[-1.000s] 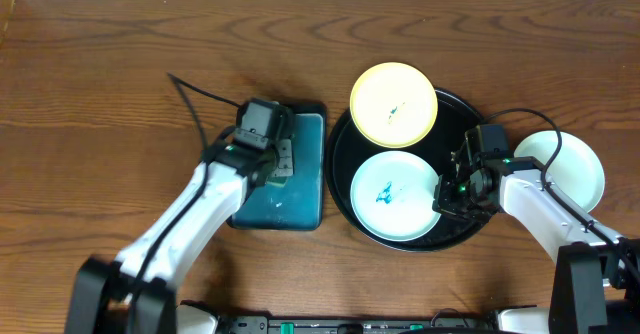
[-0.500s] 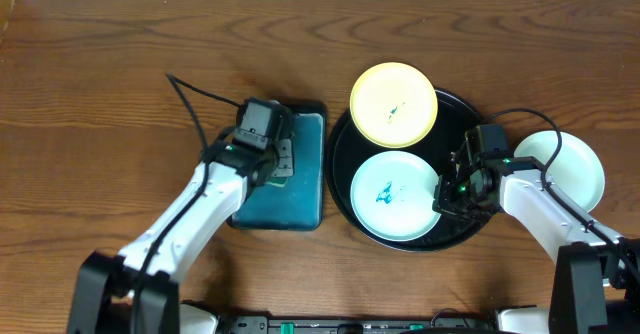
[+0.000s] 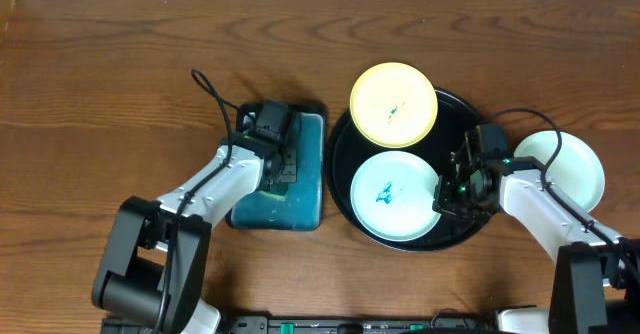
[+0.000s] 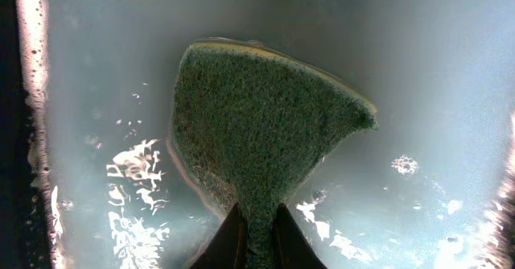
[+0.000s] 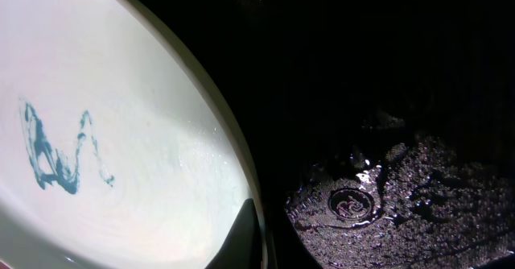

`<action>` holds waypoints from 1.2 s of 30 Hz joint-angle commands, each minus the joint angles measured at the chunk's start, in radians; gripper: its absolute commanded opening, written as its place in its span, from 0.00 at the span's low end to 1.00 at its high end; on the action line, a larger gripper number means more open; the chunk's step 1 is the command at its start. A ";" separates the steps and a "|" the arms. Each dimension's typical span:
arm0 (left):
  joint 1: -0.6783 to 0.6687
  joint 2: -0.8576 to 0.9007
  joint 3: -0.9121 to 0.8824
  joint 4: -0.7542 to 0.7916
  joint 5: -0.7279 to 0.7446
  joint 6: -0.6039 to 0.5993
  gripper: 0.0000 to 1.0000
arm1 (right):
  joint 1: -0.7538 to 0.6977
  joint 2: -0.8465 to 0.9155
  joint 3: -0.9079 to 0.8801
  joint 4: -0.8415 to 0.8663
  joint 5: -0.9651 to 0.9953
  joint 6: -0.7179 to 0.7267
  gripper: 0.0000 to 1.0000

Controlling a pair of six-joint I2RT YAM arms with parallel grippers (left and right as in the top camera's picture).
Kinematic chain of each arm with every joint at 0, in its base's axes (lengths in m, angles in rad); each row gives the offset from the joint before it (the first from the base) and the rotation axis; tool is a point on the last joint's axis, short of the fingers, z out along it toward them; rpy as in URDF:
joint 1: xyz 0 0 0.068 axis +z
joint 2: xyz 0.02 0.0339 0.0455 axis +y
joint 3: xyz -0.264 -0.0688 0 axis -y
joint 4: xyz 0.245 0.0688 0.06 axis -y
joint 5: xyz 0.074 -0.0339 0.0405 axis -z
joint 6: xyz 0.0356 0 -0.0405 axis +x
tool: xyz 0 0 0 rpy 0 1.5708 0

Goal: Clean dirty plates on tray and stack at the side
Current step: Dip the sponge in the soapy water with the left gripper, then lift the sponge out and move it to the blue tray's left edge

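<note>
A mint-white plate (image 3: pixel 393 196) with a blue smear lies at the front of the black tray (image 3: pixel 452 114); it also shows in the right wrist view (image 5: pixel 121 140). A pale yellow plate (image 3: pixel 393 104) with a small smear lies at the tray's back. A clean mint-white plate (image 3: pixel 570 164) sits on the table to the right. My right gripper (image 3: pixel 455 189) grips the smeared plate's right rim; one finger (image 5: pixel 245 237) shows inside the rim and the other is hidden. My left gripper (image 4: pixel 256 211) is shut on a green sponge (image 4: pixel 257 132) and presses it on the wet teal tray (image 4: pixel 442 100).
The rectangular teal tray (image 3: pixel 300 209) lies just left of the black tray, and my left gripper (image 3: pixel 278 154) is over it. The black tray's wet floor (image 5: pixel 386 196) shows to the right of the plate. A black cable (image 3: pixel 212 92) loops behind the left arm.
My left gripper has moved down over the teal tray, and its arm and cable have swung. The right arm and the plates have not moved.
</note>
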 commanded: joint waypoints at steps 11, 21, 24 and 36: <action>0.004 -0.040 0.004 -0.029 0.057 0.000 0.08 | 0.009 -0.005 -0.006 -0.008 0.014 0.009 0.01; 0.068 -0.208 0.004 -0.029 0.242 0.007 0.08 | 0.009 -0.005 -0.006 -0.008 0.014 0.009 0.01; 0.129 -0.224 0.004 -0.028 0.364 0.023 0.07 | 0.009 -0.005 -0.006 -0.008 0.014 0.009 0.01; 0.333 -0.225 0.003 -0.029 0.846 0.227 0.07 | 0.009 -0.005 -0.006 -0.008 0.014 0.009 0.01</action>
